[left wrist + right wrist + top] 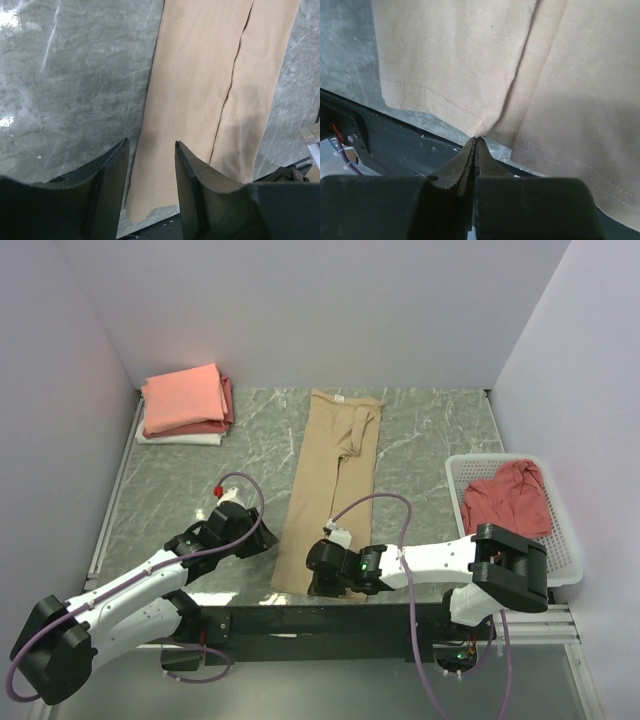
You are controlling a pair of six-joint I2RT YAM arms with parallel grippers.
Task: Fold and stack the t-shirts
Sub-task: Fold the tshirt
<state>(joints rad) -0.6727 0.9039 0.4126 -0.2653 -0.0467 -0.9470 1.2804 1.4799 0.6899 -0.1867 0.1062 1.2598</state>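
A tan t-shirt [335, 480] lies folded lengthwise into a long strip down the middle of the table, neck at the far end. My right gripper [320, 562] is at its near hem. In the right wrist view, the gripper [475, 139] is shut on a corner of the hem [481, 125]. My left gripper [256, 538] is open just left of the shirt's near left corner. In the left wrist view, the gripper [150, 145] is empty and stands over the shirt's left edge [210, 90]. A folded stack, salmon-pink [185, 398] on top, sits at the back left.
A white slatted basket [566, 540] at the right holds a crumpled dusty red shirt [508, 498]. The stack has a red shirt [228, 400] and a white one [180, 438] beneath. The table's near edge and a dark rail [395, 145] lie just below the hem.
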